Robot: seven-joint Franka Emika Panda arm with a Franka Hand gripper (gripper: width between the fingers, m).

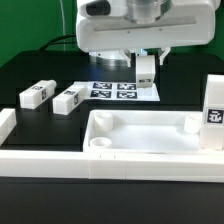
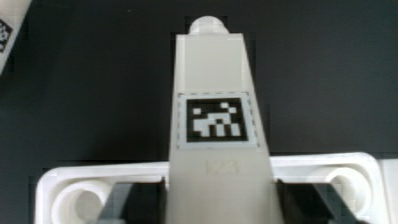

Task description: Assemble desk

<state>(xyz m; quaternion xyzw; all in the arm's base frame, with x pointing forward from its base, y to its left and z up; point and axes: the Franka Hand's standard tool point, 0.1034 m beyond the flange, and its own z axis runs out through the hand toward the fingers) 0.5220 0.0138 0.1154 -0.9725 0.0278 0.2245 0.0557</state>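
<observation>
Desk assembly is standing at an early stage.
The gripper (image 1: pixel 146 60), jaws part-closed, is clamping the held leg block (image 1: pixel 146 72) aloft; the upright leg block (image 1: pixel 214 108) is standing at the tabletop (image 1: pixel 140 140) corner, apparently fitted; two loose leg blocks (image 1: pixel 35 94) are lying unused.

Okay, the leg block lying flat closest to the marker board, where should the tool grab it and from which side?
Likely best: grip the leg block at mid-length across its two long sides, coming down from above. It lies flat on the table with both long sides exposed. The tool is shut on a second leg, so that goes first.
</observation>
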